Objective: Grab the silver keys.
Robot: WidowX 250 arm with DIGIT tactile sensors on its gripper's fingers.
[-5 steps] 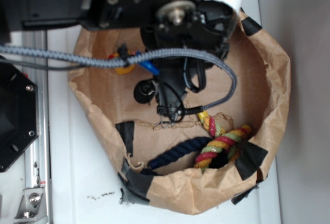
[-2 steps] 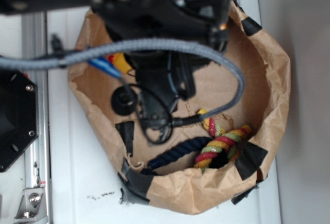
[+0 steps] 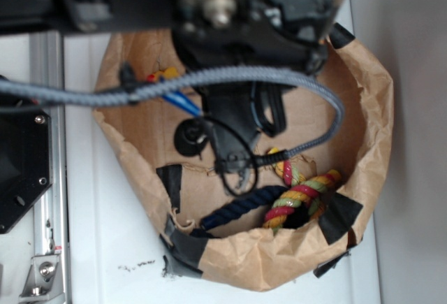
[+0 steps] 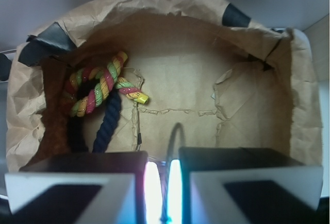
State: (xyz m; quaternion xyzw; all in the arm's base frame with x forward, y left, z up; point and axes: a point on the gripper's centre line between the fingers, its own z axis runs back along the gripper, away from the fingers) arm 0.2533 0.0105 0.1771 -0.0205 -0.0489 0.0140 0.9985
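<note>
Pincer nearly clenched, only a thin slit between its blocks, poised inside the paper bag; I can spot what looks like part of the silver keys in that slit. Looks like lifting them; next it must bring them up out of the bag.

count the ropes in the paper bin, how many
2, tangled together against one wall of the paper bin: a multicolored rope, knotted, and a dark blue rope running out from that knot. The arm covers much of the bin in the exterior view, so another could be hidden.
</note>
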